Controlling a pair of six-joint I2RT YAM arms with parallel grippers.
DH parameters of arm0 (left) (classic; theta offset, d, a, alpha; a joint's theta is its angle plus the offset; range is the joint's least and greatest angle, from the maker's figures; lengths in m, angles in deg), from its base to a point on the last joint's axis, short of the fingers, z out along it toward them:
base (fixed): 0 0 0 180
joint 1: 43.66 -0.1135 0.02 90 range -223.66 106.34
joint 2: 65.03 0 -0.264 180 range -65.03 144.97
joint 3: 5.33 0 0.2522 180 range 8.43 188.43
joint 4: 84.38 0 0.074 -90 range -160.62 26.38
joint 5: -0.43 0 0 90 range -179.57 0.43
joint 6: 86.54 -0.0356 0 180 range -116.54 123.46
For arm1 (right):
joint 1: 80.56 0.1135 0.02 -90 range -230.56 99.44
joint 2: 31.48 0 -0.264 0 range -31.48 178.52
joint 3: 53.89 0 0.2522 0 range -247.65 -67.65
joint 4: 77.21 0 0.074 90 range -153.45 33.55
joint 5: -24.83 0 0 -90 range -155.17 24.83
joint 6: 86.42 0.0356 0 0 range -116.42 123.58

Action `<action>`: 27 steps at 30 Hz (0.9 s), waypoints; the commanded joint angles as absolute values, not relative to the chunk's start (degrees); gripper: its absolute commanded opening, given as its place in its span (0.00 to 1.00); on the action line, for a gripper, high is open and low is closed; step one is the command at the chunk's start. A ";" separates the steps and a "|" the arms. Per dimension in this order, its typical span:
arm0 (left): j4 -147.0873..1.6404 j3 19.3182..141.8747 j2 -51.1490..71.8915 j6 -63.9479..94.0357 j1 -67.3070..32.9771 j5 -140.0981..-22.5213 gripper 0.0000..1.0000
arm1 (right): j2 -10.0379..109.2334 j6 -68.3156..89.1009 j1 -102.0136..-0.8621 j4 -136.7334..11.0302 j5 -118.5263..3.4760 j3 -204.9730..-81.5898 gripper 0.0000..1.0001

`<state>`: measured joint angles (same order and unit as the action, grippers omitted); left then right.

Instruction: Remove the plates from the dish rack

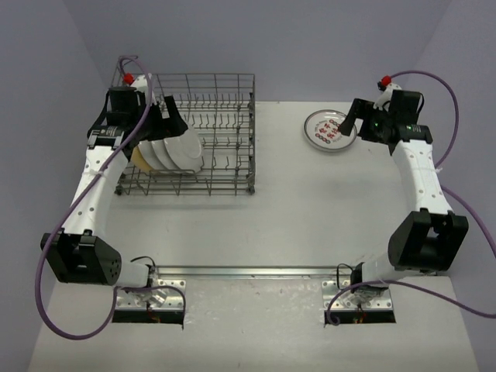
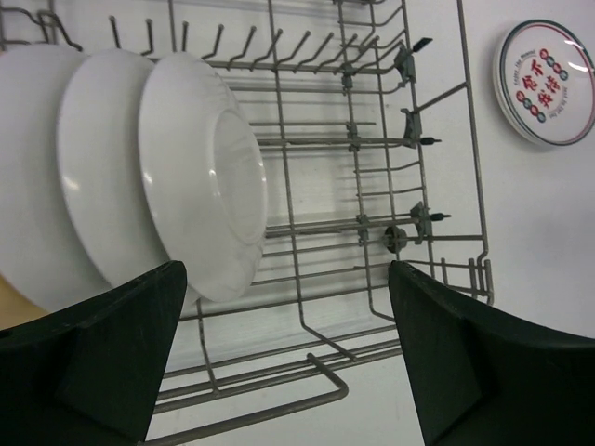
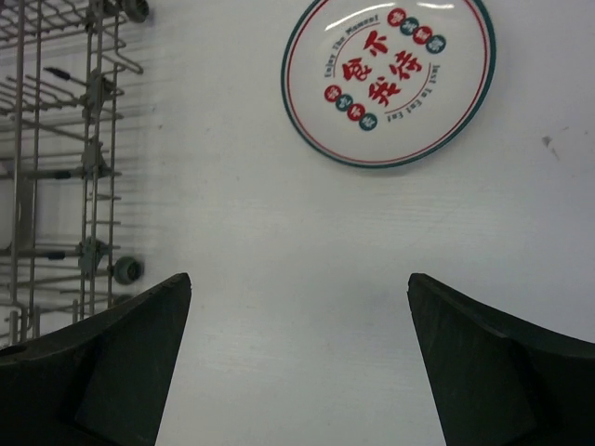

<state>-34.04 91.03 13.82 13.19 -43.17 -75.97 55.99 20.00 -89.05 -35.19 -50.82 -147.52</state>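
Observation:
The grey wire dish rack (image 1: 249, 132) stands at the table's back left. Three white-backed plates (image 1: 184, 147) lean on edge in its left half, with a tan plate (image 1: 138, 158) behind them. In the left wrist view the nearest white plate (image 2: 200, 177) stands just above my left finger, beside two more plates (image 2: 98, 167). My left gripper (image 1: 167, 116) (image 2: 286, 269) hangs open over the rack, holding nothing. A teal-rimmed plate with red characters (image 1: 329, 130) (image 3: 389, 79) lies flat on the table at the back right. My right gripper (image 1: 349, 122) (image 3: 299, 279) is open and empty, just short of that plate.
The rack's right half (image 2: 372, 139) holds only upright tines. Its right edge (image 3: 93, 158) shows at the left of the right wrist view. The printed plate (image 2: 548, 79) sits apart from the rack on the white table (image 1: 310, 209). Purple-grey walls close the back and sides.

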 commanded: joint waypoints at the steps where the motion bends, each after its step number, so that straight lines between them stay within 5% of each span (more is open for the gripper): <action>1: -38.29 89.92 15.82 17.25 -45.96 -68.47 0.87 | 49.59 17.67 -88.83 -37.44 -45.93 -139.64 0.99; 17: -43.93 86.81 23.16 12.48 -51.15 -67.31 0.76 | 46.38 18.93 -88.76 -37.12 -42.02 -136.43 0.99; 27: -46.89 87.15 29.34 13.77 -51.40 -57.41 0.61 | 48.32 21.10 -88.83 -37.08 -40.56 -136.09 0.99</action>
<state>-42.85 86.71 26.74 13.12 -51.22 -64.28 48.15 19.99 -88.93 -34.89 -41.87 -135.57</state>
